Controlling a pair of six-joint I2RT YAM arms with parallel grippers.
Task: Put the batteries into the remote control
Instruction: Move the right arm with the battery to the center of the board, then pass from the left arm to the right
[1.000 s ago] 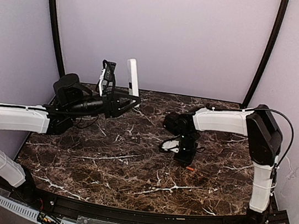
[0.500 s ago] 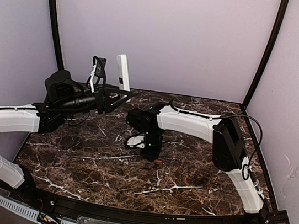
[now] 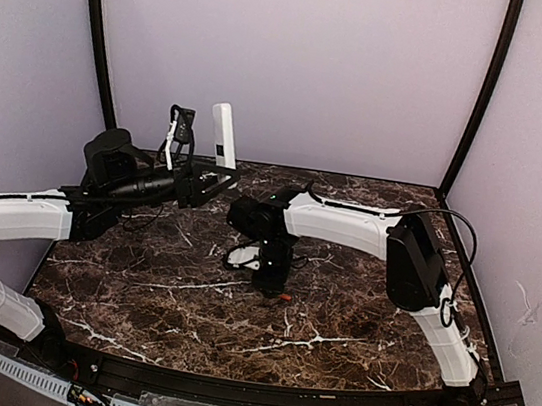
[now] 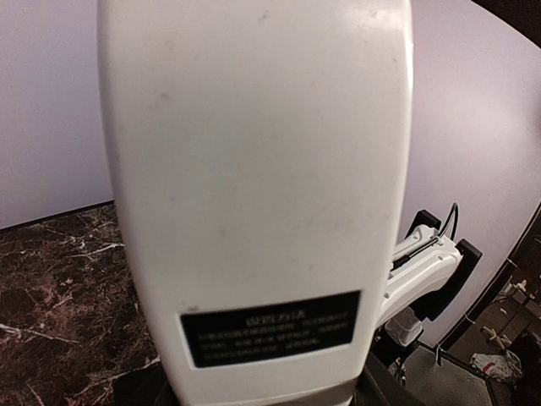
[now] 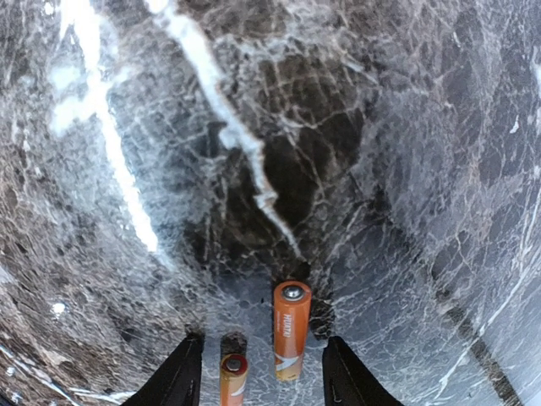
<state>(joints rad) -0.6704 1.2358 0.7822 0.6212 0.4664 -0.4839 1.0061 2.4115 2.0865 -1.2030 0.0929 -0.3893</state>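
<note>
**Clerk:** Position of the remote control?

**Inspector:** The remote control (image 3: 223, 136) is off the worktop (image 3: 355, 326), upright in the air above the far-left corner. The left claw (image 3: 216, 177) is clamped on its lower end. In the left wrist view its plain white back fills the middle of the frame, with a black label (image 4: 269, 328) low down. The print on the label is too blurred to read.

**Clerk:** And the batteries?

**Inspector:** Both batteries (image 5: 291, 330) lie flat on the worktop, about midway between the far and near edges. They are side by side and roughly parallel, with a narrow gap between them. The right one shows its full length. The left one (image 5: 233, 379) is cut off by the bottom of the frame.

**Clerk:** State of the right claw?

**Inspector:** The right claw (image 5: 262, 341) points straight down over them with its jaws apart. Its fingers (image 5: 179, 376) stand one outside each battery, and neither finger touches a battery.

**Clerk:** Obstructions?

**Inspector:** From the top view the right claw and wrist cover the batteries, and only an orange speck shows at the claw's near side. The remote control blocks much of the left wrist camera. Past its right edge that view shows part of the right arm (image 4: 418, 271).

**Clerk:** Surroundings?

**Inspector:** The worktop is dark marble with white veins. Pale lilac walls (image 3: 292, 55) enclose it, with a black pole (image 3: 97, 37) at each far corner.
</note>
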